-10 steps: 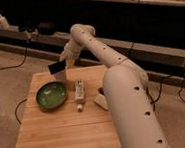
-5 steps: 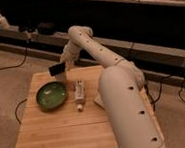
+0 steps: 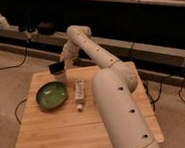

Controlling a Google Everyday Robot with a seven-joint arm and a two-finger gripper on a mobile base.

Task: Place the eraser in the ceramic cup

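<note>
The gripper (image 3: 60, 63), at the table's far left, releases the eraser (image 3: 55, 67) on top of the ceramic cup (image 3: 60, 76); the eraser seems light, stiff and a little slippery.

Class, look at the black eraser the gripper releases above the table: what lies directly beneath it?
Beneath the eraser, released by the gripper, a pale ceramic cup shows partly beside the green bowl. Its opening and inside are hidden.

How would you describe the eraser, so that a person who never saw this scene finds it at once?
Start from the wooden table and its wide green bowl. Just behind the bowl, the gripper releases the eraser on top of the small pale ceramic cup. It is the only flat black slab there.
</note>
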